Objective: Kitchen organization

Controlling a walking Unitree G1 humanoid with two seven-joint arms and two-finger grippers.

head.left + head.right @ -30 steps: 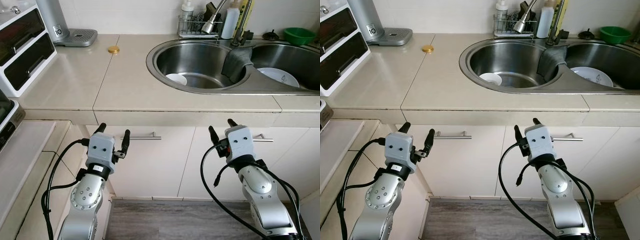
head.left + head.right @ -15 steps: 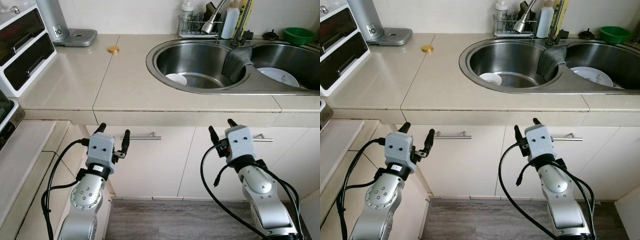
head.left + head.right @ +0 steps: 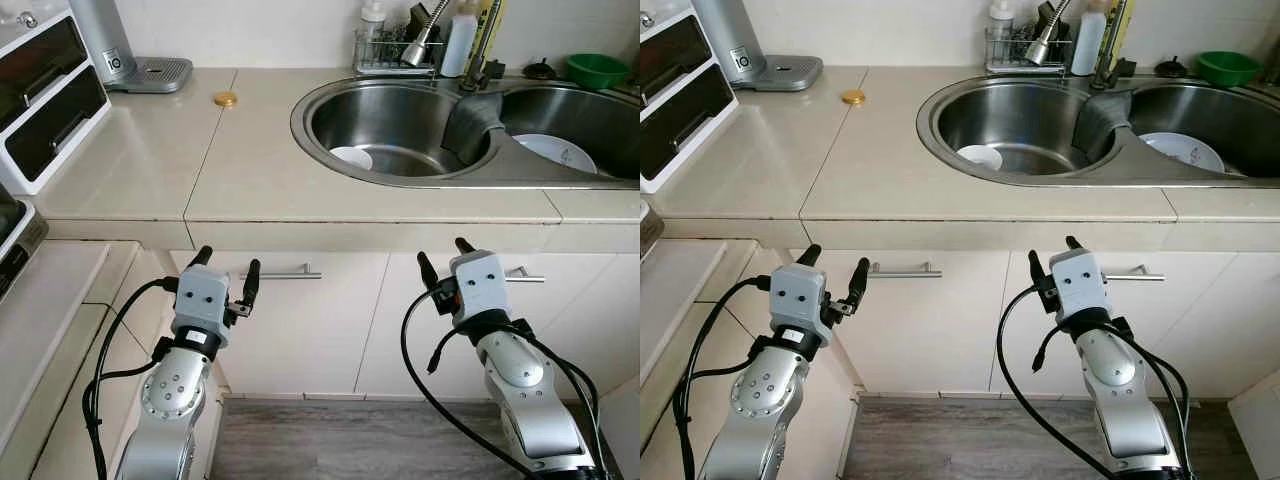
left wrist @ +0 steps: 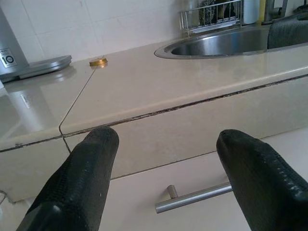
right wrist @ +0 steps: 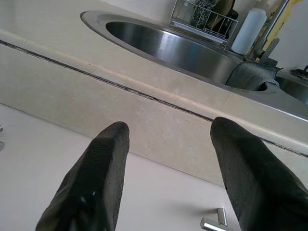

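A beige counter (image 3: 250, 175) carries a double steel sink (image 3: 300, 112). In its left basin sits a small white bowl (image 3: 351, 157); a white plate (image 3: 556, 152) lies in the right one. A grey cloth (image 3: 472, 120) hangs over the divider. On the counter behind lies a gold lid (image 3: 226, 99). My left gripper (image 3: 228, 262) and right gripper (image 3: 442, 252) are both open and empty. They are held below the counter edge in front of the cabinet doors. In the left wrist view the left gripper (image 4: 166, 137) faces the counter edge, as does the right gripper (image 5: 171, 127) in its own.
A wire rack (image 3: 390, 50) with bottles stands behind the sink, and a green bowl (image 3: 597, 69) at the back right. A coffee machine (image 3: 125, 50) and a white drawer unit (image 3: 40, 100) occupy the left. Bar handles (image 3: 285, 273) stick out from the cabinet doors.
Only the camera has shifted a touch. Both arms and the things on the counter stay as they were.
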